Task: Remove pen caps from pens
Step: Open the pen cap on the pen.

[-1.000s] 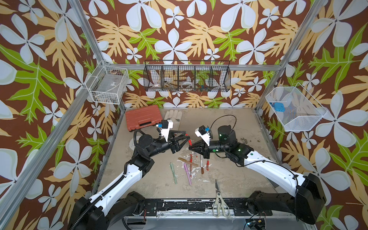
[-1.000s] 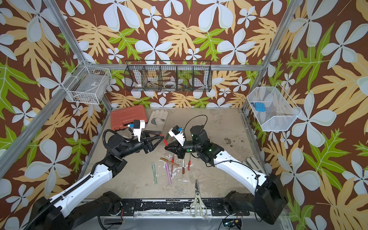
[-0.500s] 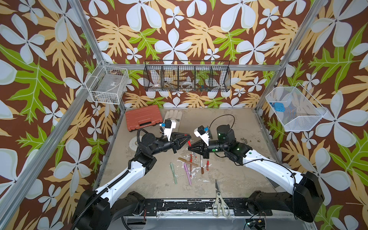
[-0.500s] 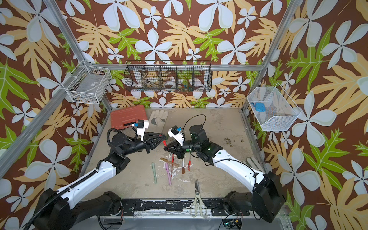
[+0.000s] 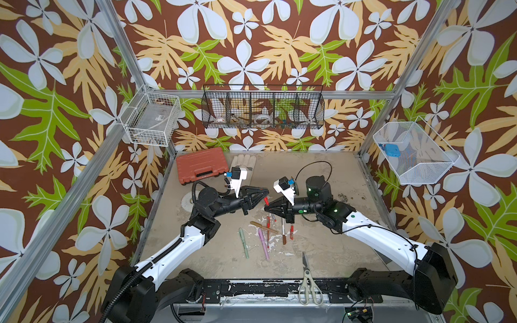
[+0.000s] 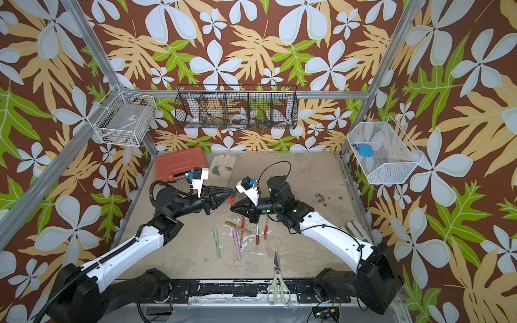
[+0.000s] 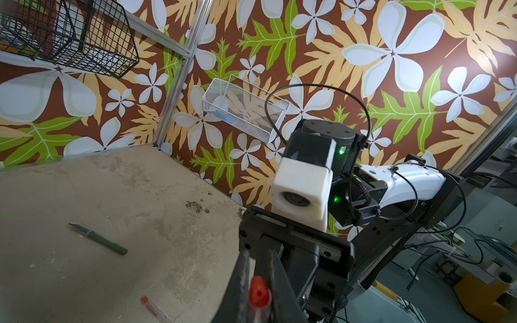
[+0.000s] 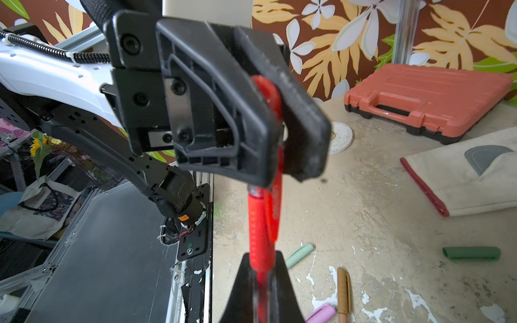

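Observation:
Above the middle of the table my two grippers meet tip to tip on one red-and-clear pen. My right gripper (image 5: 266,207) (image 8: 261,260) is shut on its clear barrel (image 8: 260,302). The red pen cap (image 8: 258,223) (image 7: 260,290) sticks out toward my left gripper (image 5: 265,194) (image 7: 258,268), which is shut on it. Below them several pens lie loose on the table: pale green (image 5: 244,242), pink (image 5: 263,243), tan (image 5: 263,227), white-and-brown (image 5: 284,229) and red-and-clear (image 5: 291,232). A dark green pen (image 7: 103,243) and a dark green cap (image 8: 471,253) lie apart.
Grey-handled scissors (image 5: 307,282) lie at the front edge. A red tool case (image 5: 202,165) and a pale glove (image 5: 243,163) sit at the back left. A black wire basket (image 5: 263,110) and two white ones (image 5: 152,118) (image 5: 414,153) hang on the walls.
My left gripper, open a second ago beside the pen's red end, has closed onto the cap. The right gripper has kept hold of the pen in the same place.

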Controlling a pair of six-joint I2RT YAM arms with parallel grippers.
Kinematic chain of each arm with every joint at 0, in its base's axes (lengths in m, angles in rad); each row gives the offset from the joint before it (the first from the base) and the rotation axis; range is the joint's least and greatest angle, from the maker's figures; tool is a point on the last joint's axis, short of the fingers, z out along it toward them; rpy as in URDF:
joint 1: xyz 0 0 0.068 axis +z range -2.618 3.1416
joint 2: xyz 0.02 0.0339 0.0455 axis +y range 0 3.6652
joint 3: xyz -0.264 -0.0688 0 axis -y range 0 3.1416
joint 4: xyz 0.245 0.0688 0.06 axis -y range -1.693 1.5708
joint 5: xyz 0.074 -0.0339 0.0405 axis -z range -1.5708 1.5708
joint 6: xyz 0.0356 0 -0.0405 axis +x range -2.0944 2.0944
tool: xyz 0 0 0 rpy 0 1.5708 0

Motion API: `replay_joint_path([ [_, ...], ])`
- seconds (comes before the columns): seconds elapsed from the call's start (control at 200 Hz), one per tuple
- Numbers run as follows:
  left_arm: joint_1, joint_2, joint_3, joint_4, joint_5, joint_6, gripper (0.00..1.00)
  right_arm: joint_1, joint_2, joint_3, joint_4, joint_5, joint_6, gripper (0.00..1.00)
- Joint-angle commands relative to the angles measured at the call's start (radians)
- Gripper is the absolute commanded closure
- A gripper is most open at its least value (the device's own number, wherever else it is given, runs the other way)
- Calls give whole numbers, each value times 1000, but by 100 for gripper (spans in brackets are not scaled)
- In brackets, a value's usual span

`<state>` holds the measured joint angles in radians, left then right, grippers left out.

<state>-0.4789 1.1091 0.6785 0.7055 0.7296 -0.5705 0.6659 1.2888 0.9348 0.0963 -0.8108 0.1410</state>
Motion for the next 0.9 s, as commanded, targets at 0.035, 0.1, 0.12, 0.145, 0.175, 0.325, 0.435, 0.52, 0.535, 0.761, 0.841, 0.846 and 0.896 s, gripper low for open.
replay_joint_path([
  [0.035, 6, -15, 77, -39, -116, -21, 100, -2, -11, -27, -9, 39, -5, 100],
  [0.1, 11, -15, 104, -63, -137, -28, 100, -2, -14, -39, -1, 46, -5, 100],
  [0.12, 15, -15, 110, -66, -142, -30, 100, -2, -14, -41, -3, 48, -4, 100],
  [0.145, 17, -15, 115, -68, -148, -32, 100, -2, -14, -43, -5, 54, -3, 100],
  [0.175, 22, -14, 120, -70, -152, -36, 100, -2, -12, -45, -4, 60, -3, 100],
  [0.325, 44, -23, 103, -48, -205, -55, 100, 1, -21, -70, -28, 199, 12, 100],
  [0.435, 49, -26, 98, -33, -250, -52, 100, 25, -19, -93, -47, 329, 23, 100],
  [0.52, 51, -17, 101, -17, -262, -48, 100, 38, -12, -100, -52, 372, 33, 100],
  [0.535, 51, -14, 102, -15, -262, -49, 100, 37, -13, -103, -49, 379, 39, 100],
  [0.761, 52, -6, 104, -135, -369, 36, 100, -26, -35, -78, -94, 583, 105, 100],
  [0.841, 52, 27, 124, -269, -478, 88, 100, -110, 0, -60, -99, 587, 136, 100],
  [0.846, 52, 29, 124, -276, -481, 89, 100, -115, 3, -57, -101, 586, 137, 100],
  [0.896, 52, 64, 127, -321, -521, 101, 100, -153, 49, -18, -127, 587, 138, 100],
])
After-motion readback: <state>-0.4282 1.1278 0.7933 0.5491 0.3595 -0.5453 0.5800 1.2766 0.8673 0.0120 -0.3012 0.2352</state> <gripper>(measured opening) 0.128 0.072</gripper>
